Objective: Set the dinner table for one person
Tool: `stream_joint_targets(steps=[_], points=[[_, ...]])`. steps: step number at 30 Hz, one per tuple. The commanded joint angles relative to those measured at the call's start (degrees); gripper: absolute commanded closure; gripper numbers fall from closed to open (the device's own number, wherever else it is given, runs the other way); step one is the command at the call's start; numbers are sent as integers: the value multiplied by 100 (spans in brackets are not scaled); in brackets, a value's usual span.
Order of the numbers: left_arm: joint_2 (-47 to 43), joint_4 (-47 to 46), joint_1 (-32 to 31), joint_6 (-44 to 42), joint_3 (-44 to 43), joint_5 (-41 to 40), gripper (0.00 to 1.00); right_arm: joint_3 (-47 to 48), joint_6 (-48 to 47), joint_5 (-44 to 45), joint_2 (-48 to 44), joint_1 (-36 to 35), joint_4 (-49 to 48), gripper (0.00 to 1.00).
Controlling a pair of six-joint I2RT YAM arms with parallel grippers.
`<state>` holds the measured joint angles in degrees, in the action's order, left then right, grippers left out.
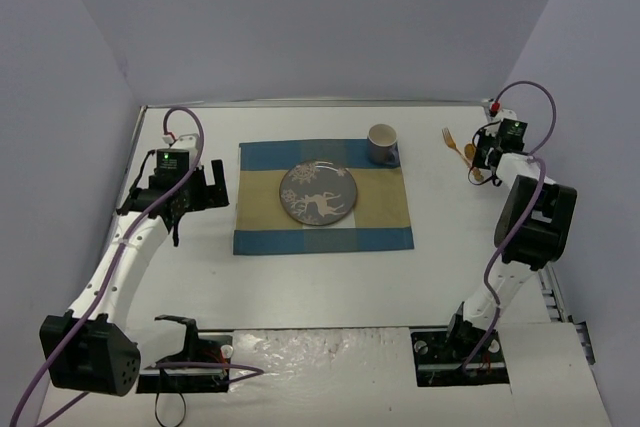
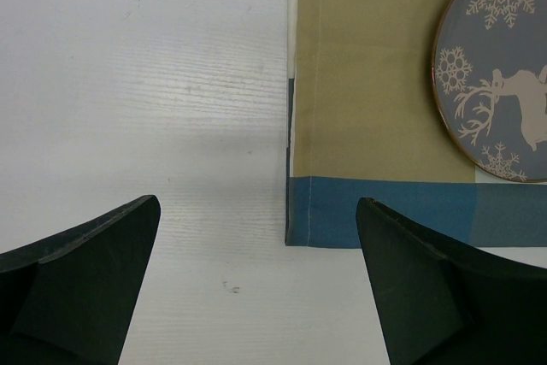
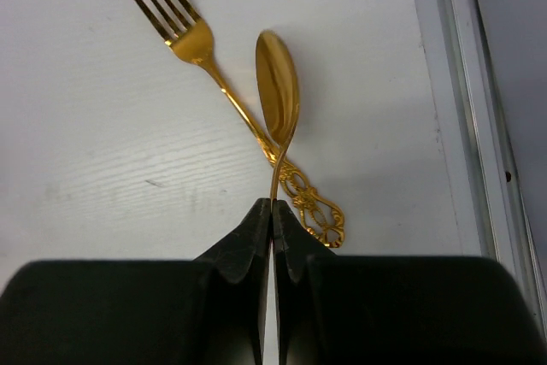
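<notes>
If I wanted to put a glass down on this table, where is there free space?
Widest bare table: between the near edge of the placemat and the arm bases. Also the strip behind the placemat, and the gap between mug and fork. Crowded: the far right corner, where the right end effector pinches the spoon crossing the fork.

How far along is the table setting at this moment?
Done: the plate sits on the placemat, the mug at its far right corner. In hand: the right gripper is shut on the spoon by its handle, which crosses the fork near the table edge. Left: spoon and fork are not yet beside the plate; the left gripper hangs open, empty, over bare table left of the placemat.
</notes>
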<state>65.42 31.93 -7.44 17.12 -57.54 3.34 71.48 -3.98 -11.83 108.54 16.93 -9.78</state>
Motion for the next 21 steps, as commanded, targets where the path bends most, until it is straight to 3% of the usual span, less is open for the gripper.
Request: stream_joint_targets(steps=[1,7,10,12,15,17,21], points=[[-179,-117,-22,-15,-318,-79,3,-97,457,424,-931,-374,-415,100],[-198,-124,-20,-7,-302,-79,3,-457,1200,231,-1275,-479,-434,100],[-214,-125,-20,1,-302,-71,3,-720,1293,634,-1387,-515,-369,100],[-214,-134,-20,10,-293,-61,3,-862,1457,929,-1393,-507,-289,95],[-208,-134,-20,10,-293,-56,3,-849,1688,1445,-1269,-507,-6,67],[-214,-125,-20,2,-293,-62,3,-837,1870,1740,-1174,-469,48,63],[-214,-125,-20,3,-284,-70,3,-630,2494,2266,-842,-368,256,64]])
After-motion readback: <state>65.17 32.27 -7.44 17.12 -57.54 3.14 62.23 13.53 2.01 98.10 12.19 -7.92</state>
